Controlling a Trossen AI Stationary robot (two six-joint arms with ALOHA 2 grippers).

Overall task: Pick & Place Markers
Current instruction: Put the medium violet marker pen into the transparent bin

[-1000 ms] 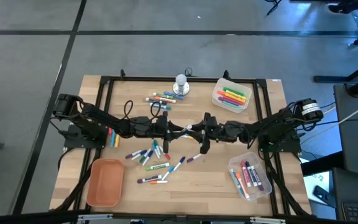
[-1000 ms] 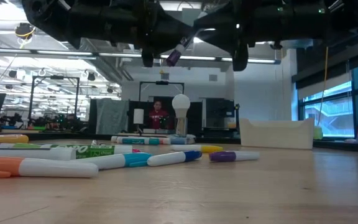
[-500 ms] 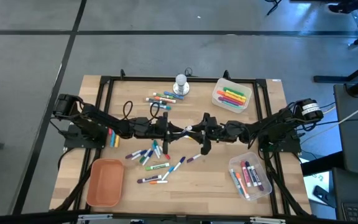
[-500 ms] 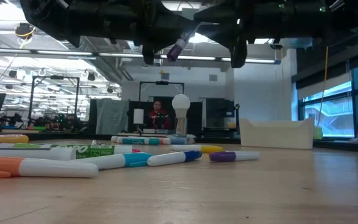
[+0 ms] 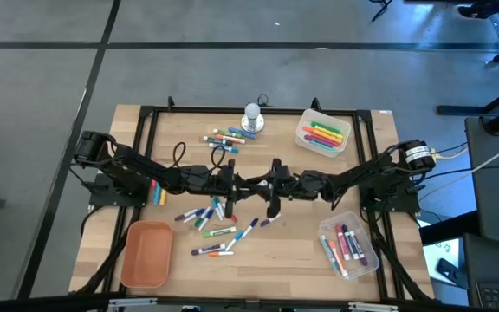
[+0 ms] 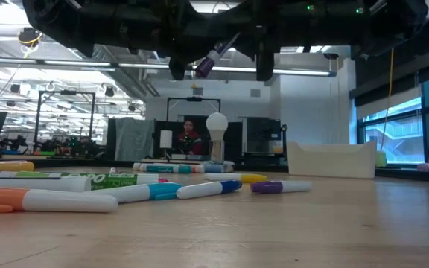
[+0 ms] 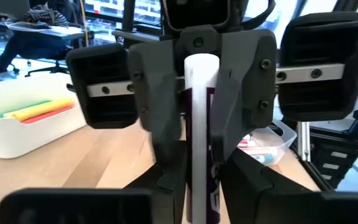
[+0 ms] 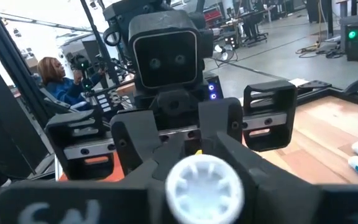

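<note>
Both grippers hold one white purple-capped marker (image 6: 213, 57) mid-air between them; two clear tubs (image 5: 322, 135) hold some, many markers (image 5: 213, 217) lie loose

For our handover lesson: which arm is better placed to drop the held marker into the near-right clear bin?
Right, probably: the clear bin lies beside its base; the right claw meets the marker in the left claw.

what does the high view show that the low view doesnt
The high view, not the low one, shows the orange tray, the tub of bright markers opened from above, and a second tub near the right arm.
The low view, not the high one, shows the room behind, with a seated person, and the purple-tipped marker held well above the table.
Both show the left gripper and right gripper meeting mid-table over scattered markers.
</note>
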